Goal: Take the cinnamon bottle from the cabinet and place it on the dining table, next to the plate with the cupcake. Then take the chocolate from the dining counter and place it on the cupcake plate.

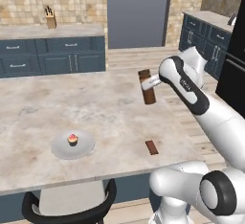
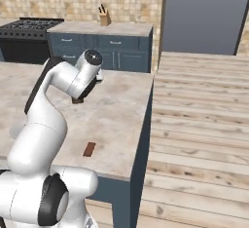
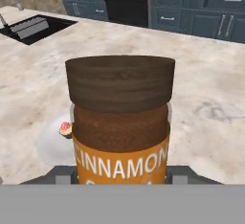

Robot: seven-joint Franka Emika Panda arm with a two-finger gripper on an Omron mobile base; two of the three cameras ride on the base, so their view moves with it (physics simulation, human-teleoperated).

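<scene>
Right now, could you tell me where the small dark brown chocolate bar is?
In the left base view, the flat dark brown chocolate bar lies on the beige marbled island top near its front right corner, right of the round grey plate.

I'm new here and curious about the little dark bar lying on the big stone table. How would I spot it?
Look at the large beige marbled dining table. Near its front edge, to the right of the grey plate with the cupcake, lies the chocolate. It is flat, rectangular and dark brown, lying alone on bare stone, unlike the tall round cinnamon bottle in the gripper.
</scene>
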